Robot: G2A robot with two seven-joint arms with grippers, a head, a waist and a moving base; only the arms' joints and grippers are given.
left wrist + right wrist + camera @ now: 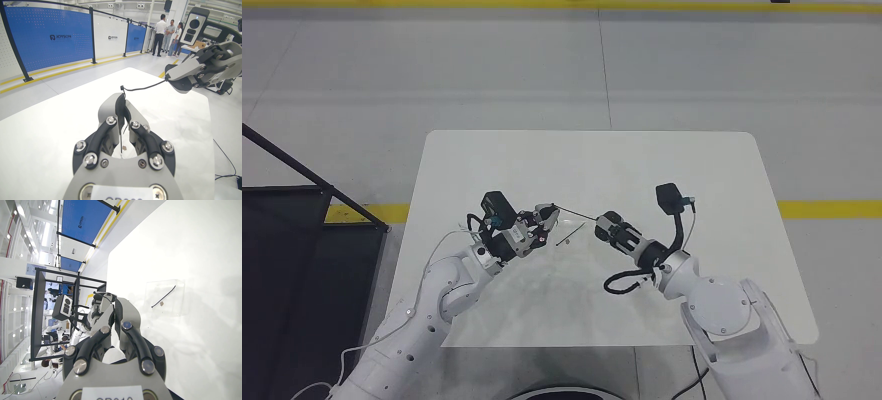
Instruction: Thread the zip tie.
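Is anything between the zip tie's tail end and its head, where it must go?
Nothing visible. The left gripper holds the zip tie below its head, the right gripper holds the tail end; only air lies between. A second tie lies in a clear box on the table below.

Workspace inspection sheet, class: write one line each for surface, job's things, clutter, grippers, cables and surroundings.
Surface: white table, rounded corners.
Job's things: black zip tie spanning between both grippers, off the table.
Clutter: second zip tie in a clear box; brown speck beside it.
Grippers: left gripper shut on the zip tie near its head; right gripper shut on its tail.
Cables: black cable on the floor beside the table.
Surroundings: blue fence panels, yellow floor line.
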